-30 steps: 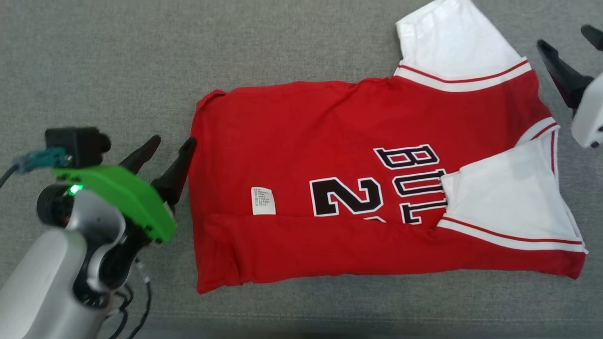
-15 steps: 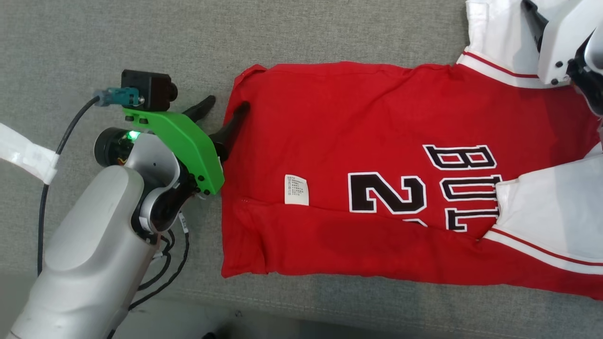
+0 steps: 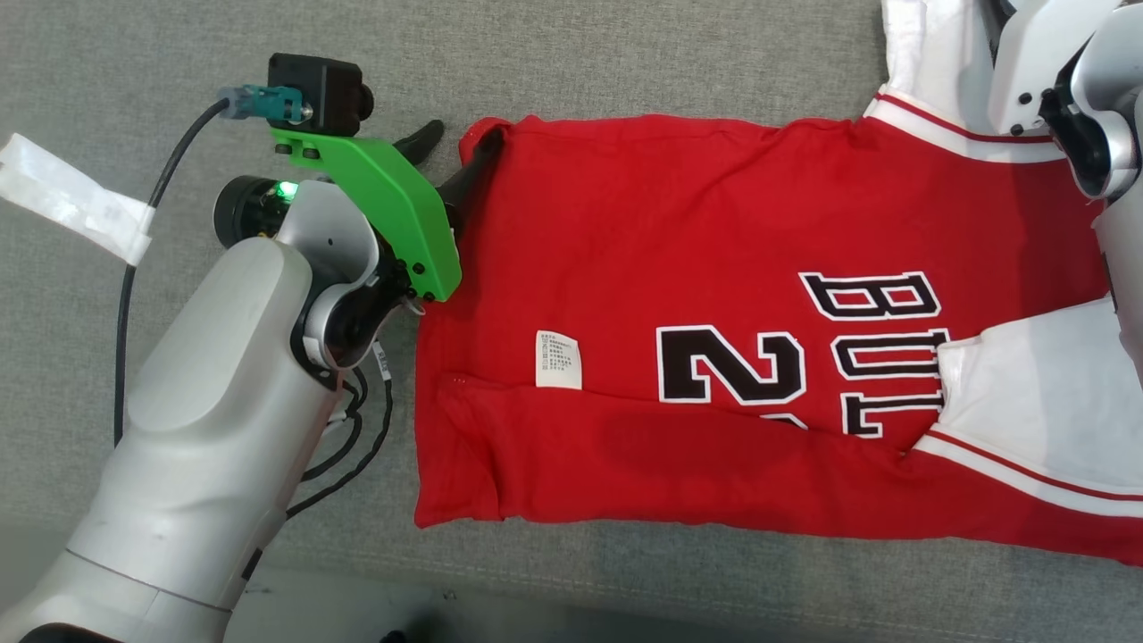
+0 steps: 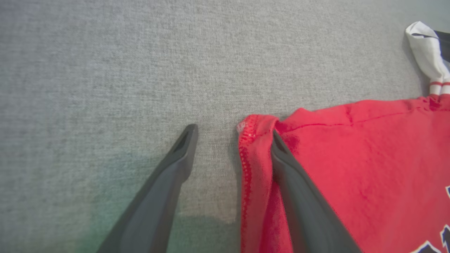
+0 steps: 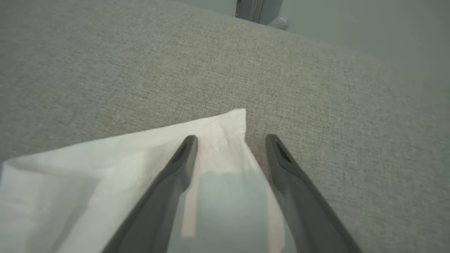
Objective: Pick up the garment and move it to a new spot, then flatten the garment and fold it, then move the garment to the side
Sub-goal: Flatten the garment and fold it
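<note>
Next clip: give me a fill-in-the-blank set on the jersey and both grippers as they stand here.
1. The jersey lying on the grey surface has a body coloured ____.
2. The left gripper, at the jersey's hem corner, has its jaws ____.
3. The right gripper straddles the corner of a sleeve whose colour is ____.
4. The large black digit fully visible on the jersey is ____.

Missing words: red; open; white; 2
</note>
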